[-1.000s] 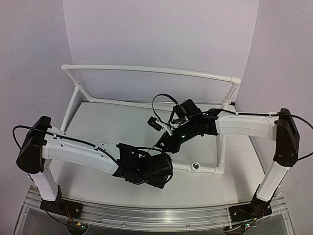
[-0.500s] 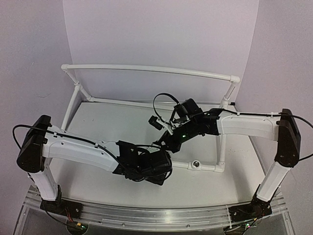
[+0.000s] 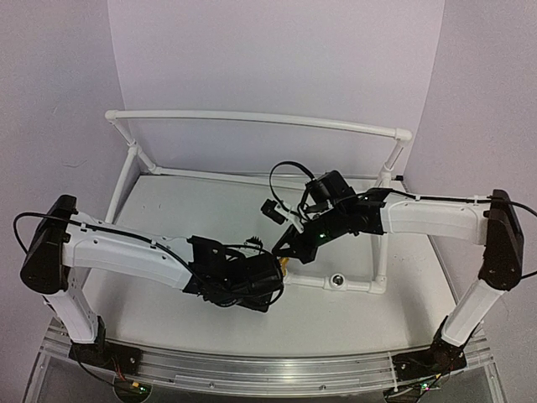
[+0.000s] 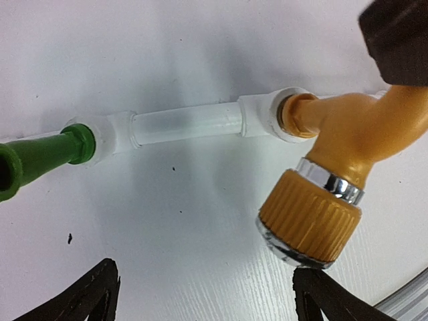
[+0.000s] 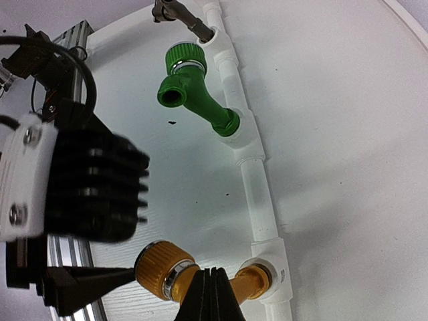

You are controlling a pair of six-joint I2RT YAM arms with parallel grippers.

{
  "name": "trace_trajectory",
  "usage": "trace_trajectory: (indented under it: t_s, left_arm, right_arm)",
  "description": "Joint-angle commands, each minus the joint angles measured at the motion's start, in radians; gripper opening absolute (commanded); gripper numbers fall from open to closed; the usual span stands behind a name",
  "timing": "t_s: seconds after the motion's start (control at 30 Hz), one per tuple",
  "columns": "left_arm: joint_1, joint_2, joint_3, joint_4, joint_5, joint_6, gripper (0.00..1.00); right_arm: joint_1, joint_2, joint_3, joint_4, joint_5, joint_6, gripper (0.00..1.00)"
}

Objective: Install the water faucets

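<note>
The brass-gold faucet (image 5: 164,269) has its stem in a socket of the white pipe frame (image 5: 253,190); its ribbed knob (image 4: 311,221) points at the table. My right gripper (image 5: 212,275) is shut, its closed tips resting on the faucet's body. My left gripper (image 4: 210,301) is open, and its right finger (image 4: 331,299) sits just under the knob. The green faucet (image 5: 194,87) stands in the neighbouring socket, with the dark grey faucet (image 5: 179,13) beyond it. From above, both grippers (image 3: 275,279) (image 3: 287,252) meet at the frame's front bar, and only a gold sliver (image 3: 286,265) shows.
The pipe frame's tall back rail (image 3: 252,120) spans the white table (image 3: 193,210). Another socket (image 3: 338,282) on the front bar faces up, right of the grippers. An aluminium rail (image 3: 252,371) runs along the near edge.
My right gripper has closed fully and shifted slightly right. My left arm has moved left, drawing its gripper back a little from the brass-gold faucet.
</note>
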Motion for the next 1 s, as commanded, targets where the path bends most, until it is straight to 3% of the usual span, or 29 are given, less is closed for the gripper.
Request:
trace_trajectory:
  t_s: [0.0,0.23,0.5,0.6,0.7,0.83,0.97]
  left_arm:
    - [0.034,-0.084,-0.006,-0.003,-0.108,-0.028,0.9]
    - [0.048,-0.091,0.005,0.025,-0.097,0.032,0.89]
    - [0.023,-0.211,-0.107,0.222,0.052,0.182,0.88]
    - [0.004,-0.189,-0.079,0.217,0.082,0.237,0.85]
    - [-0.005,-0.144,-0.032,0.193,0.096,0.256,0.71]
    - [-0.006,-0.138,-0.031,0.22,0.161,0.273,0.39]
    - [-0.013,-0.122,-0.028,0.281,0.295,0.319,0.24]
  right_arm:
    - [-0.012,-0.024,-0.044,-0.14,0.039,-0.027,0.0]
    - [-0.012,-0.034,-0.059,-0.171,0.008,-0.045,0.0]
    - [-0.024,-0.02,0.088,-0.174,0.013,-0.002,0.01]
    - [-0.036,0.006,0.114,-0.174,0.037,-0.006,0.02]
    - [-0.058,0.028,0.121,-0.175,0.058,-0.017,0.01]
    - [-0.067,0.037,0.118,-0.178,0.079,-0.033,0.0]
    - [-0.067,0.053,0.116,-0.188,0.055,-0.051,0.0]
